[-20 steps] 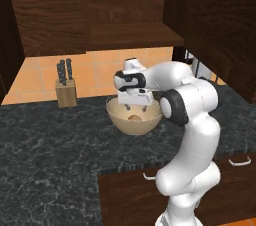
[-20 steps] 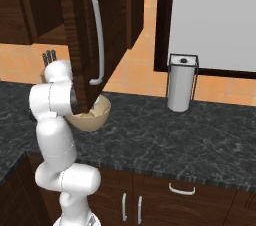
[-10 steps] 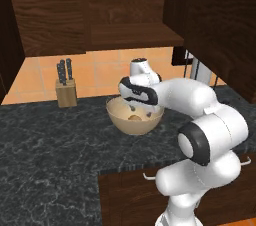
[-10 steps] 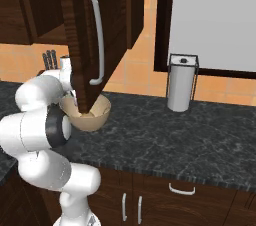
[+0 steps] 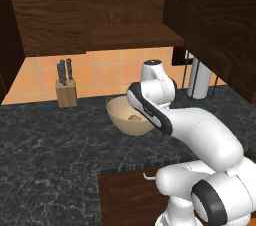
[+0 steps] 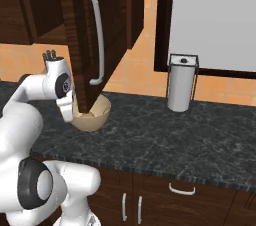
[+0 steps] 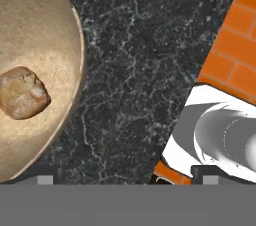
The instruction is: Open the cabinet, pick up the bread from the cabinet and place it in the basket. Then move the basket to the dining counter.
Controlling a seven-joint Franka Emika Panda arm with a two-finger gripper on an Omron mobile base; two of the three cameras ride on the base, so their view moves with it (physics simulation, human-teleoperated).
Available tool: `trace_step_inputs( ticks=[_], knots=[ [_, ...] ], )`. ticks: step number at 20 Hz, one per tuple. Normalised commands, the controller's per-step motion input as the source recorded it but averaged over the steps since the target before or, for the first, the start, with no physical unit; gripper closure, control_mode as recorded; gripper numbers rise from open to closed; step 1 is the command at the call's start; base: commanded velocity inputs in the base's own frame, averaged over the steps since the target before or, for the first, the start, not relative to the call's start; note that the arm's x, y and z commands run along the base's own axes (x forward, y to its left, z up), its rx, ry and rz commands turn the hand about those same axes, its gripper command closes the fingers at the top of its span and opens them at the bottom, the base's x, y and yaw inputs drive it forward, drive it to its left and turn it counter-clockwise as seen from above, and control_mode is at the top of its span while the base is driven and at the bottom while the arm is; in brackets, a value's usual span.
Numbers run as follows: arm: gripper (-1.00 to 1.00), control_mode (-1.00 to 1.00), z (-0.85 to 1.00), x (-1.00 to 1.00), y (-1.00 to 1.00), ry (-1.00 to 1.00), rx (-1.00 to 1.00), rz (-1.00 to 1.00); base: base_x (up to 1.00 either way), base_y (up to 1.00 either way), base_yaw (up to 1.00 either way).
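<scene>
Bread in the basket, jaws spread and empty: time to take hold of the basket.

The bread (image 7: 22, 93) lies inside the basket (image 7: 75, 45) at the left of the hand view; the basket rests on the black tabletop (image 5: 50, 140), mid-frame in the left base view, under the open cabinet (image 6: 82, 25) door. The gripper (image 7: 125, 177) hangs beside the rim with nothing between its fingertips. I judge the next grasp should straddle the rim wall, one tip inside and one outside, clear of the bread, then lift level, away from the door.
</scene>
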Motion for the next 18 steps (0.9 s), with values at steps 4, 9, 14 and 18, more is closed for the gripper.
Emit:
trace_step_inputs(
  ticks=[4,9,14,18],
  knots=[
    [-1.00,-1.00,-0.18,0.07,-0.03,-0.13,0.12,-0.03,0.00,0.00,0.00],
    [-1.00,-1.00,-0.07,0.31,-0.04,0.02,0.01,0.07,0.00,0.00,0.00],
    [-1.00,-1.00,-0.17,0.44,-0.11,0.04,0.00,0.07,0.00,0.00,0.00],
    [-1.00,-1.00,-0.19,0.41,-0.20,0.00,0.00,0.05,0.00,0.00,0.00]
  ],
)
